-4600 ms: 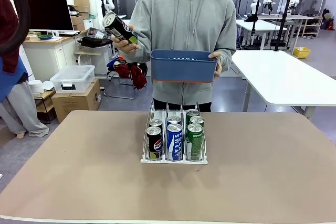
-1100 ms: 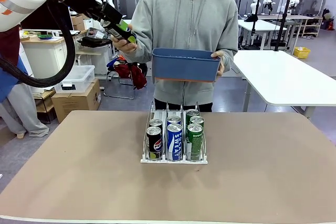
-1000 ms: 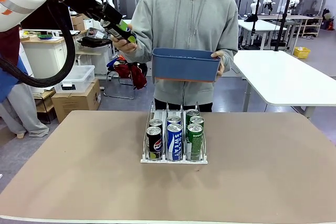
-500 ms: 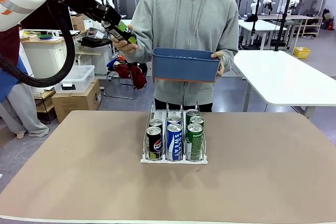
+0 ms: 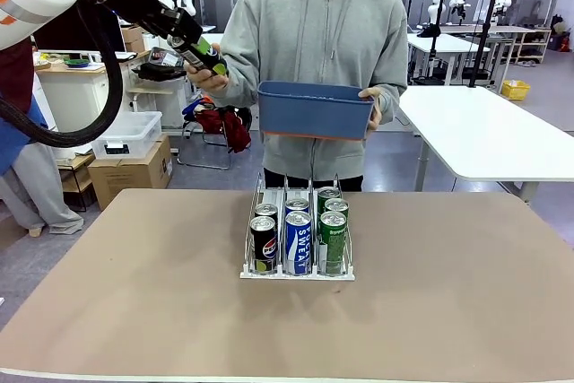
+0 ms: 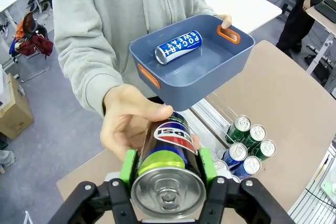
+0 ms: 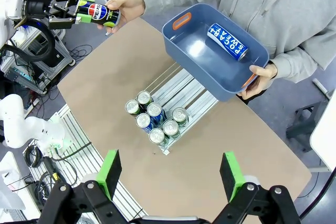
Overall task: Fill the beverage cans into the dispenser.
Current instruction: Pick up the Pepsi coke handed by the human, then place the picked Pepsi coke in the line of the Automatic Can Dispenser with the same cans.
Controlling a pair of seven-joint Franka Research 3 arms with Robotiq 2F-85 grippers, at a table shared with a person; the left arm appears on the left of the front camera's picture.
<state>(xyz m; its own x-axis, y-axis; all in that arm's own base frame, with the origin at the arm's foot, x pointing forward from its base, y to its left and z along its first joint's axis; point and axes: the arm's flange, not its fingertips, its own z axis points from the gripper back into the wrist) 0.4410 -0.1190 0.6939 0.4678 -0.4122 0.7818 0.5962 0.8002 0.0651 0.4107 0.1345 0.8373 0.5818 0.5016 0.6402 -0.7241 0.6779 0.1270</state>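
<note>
We see the left gripper [image 5: 199, 49] raised at the far left, beyond the surface's [image 5: 134, 302] far edge, its green-padded fingers [image 6: 127, 167] pinching a black can [image 6: 170, 184] with a red-blue logo near its silver top. The person's hand [image 6: 126, 127] grips the same can from the other end, so both are touching it. The person stands at the far side in a grey hooded top and holds up a blue plastic bin [image 5: 314, 112] with the other hand [image 5: 370, 107]. A blue-white lettered can [image 6: 178, 46] lies on its side in the bin. The dispenser [image 5: 296, 275] sits below, in the middle of the brown surface. Upright cans fill the near end of its three lanes: black cans [image 5: 263, 241] on the left, blue-white cans [image 5: 297, 239] in the middle and green cans [image 5: 333, 238] on the right. The right gripper [image 7: 171, 170] hangs high above the surface, its fingers [image 7: 111, 171] spread wide.
</note>
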